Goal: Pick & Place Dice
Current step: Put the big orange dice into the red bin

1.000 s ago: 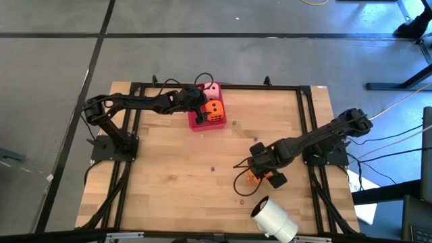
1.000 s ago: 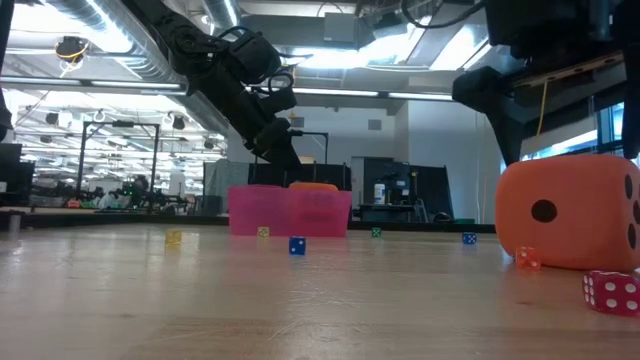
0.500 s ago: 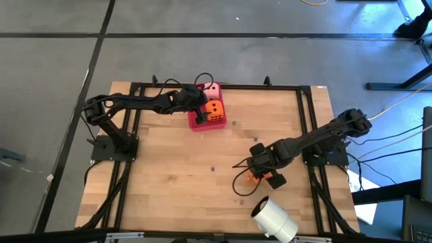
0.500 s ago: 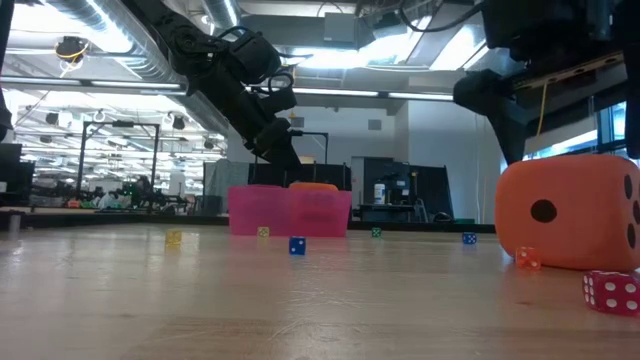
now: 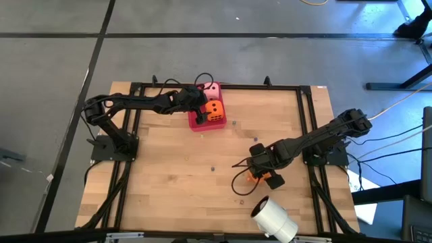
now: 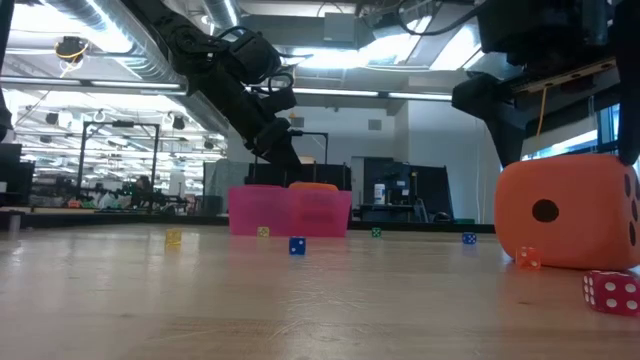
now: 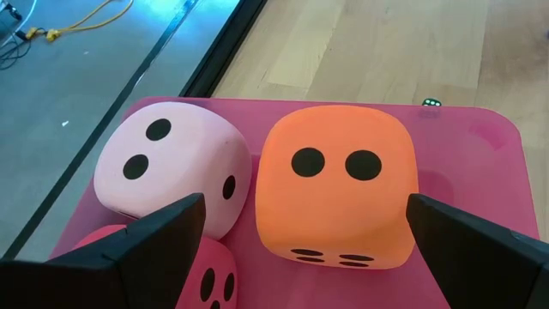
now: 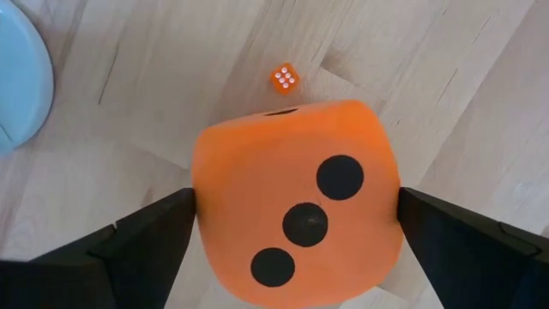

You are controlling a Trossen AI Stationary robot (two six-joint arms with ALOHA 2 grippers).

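On the table point(image 5: 175, 182), the right tool point(image 8: 292, 257) brackets an orange die point(image 8: 296, 219), fingers wide; the left tool point(image 7: 300, 249) hangs wide over the red tray point(image 7: 480, 154).

red die point(image 7: 202, 275) cut off by edge, white roll point(image 8: 21, 77) partly out of view

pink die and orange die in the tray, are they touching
Touching. In the left wrist view the pink die presses against the orange die with no gap between their sides.
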